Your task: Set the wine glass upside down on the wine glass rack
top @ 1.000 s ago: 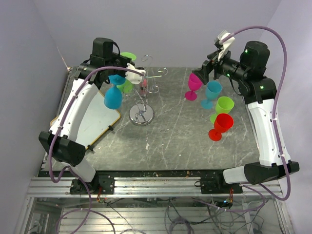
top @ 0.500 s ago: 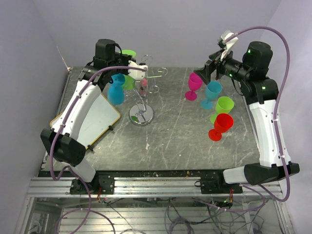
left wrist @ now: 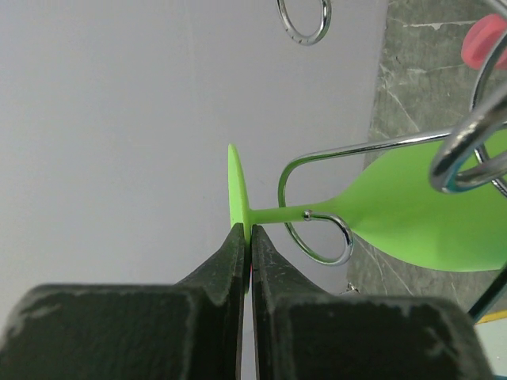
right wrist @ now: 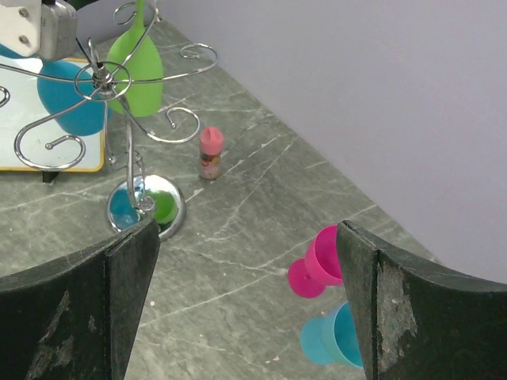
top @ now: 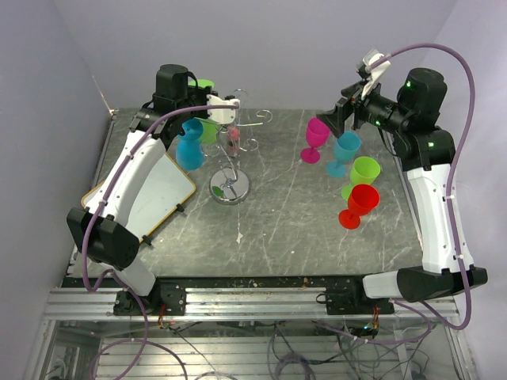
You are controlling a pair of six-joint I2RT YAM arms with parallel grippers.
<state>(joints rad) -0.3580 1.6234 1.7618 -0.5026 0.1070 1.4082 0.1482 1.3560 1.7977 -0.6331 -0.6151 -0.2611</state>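
table: we see a dark marbled table (top: 301, 229) carrying everything. A white board (top: 158, 198) lies along its left side.
rack: the silver wine glass rack (top: 230, 188) stands upright just beside the board, with its disc base on the table and its scroll arms spread at the top.
spare glasses: a blue glass (top: 188, 150) hangs bowl-down on a left rack arm. A magenta glass (top: 315, 138), teal glass (top: 344, 150), loose green glass (top: 363, 172) and red glass (top: 360, 204) are clustered at the right, well apart from the rack.
task thing, where: the green wine glass (left wrist: 412, 214) hangs on a far-left rack arm. Its stem runs through a wire loop and its foot sits above the wire.
axis: we read the long axis as near vertical, with the bowl mouth down and the foot up. The right wrist view shows it hanging next to the blue glass.
right end effector: the right end effector (right wrist: 245, 226) is spread wide and holds nothing. It hovers near the magenta glass.
left end effector: the left end effector (left wrist: 246, 237) is clenched on the thin edge of the green wine glass's foot.
handling: we judge it light, stiff, smooth plastic. It looks slippery, not very fragile, and free to swing on the wire.
where to hold: we'd take the foot rim or the stem just under it. The bowl looks too wide and curved.
status: we judge the glass seated, with release not yet done. A sideways tug on the foot could slide the stem out of the loop.
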